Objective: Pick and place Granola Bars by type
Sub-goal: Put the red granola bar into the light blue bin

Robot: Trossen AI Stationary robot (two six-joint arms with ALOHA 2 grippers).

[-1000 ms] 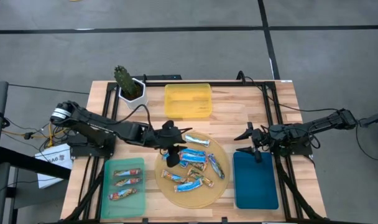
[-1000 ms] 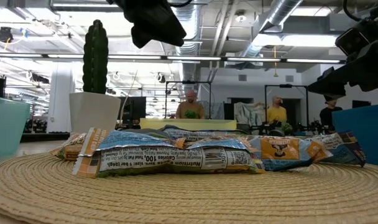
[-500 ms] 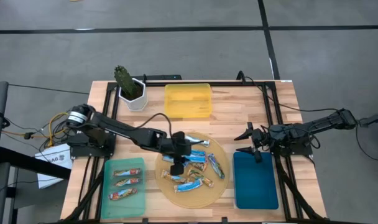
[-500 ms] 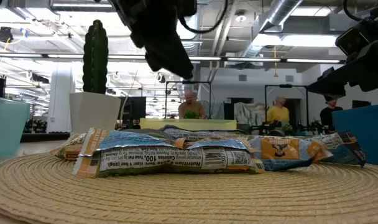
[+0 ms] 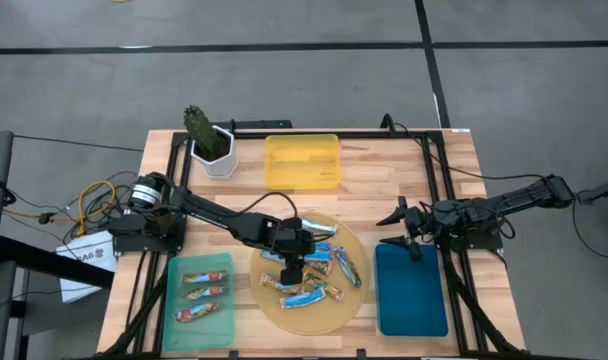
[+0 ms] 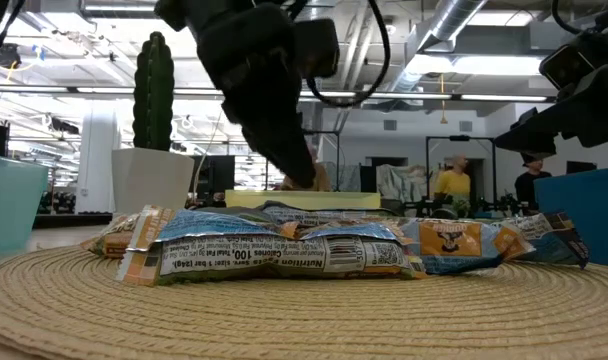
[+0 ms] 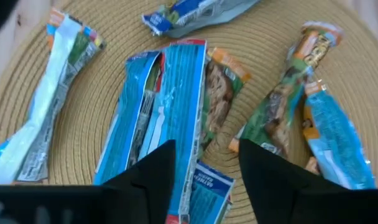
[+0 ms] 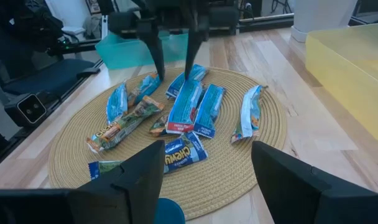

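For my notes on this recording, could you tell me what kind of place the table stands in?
It looks like an open lab or workshop: bare ducts and pipes on the ceiling, a grey concrete floor, and people at more framed benches behind the table.

Front bar wrapper [image 6: 269, 255]: "Nutrition Facts", "Calories 100".

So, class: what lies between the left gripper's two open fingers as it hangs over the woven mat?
In the left wrist view, the left gripper has a blue-white granola bar between its fingers, lying on the woven mat, not yet gripped.
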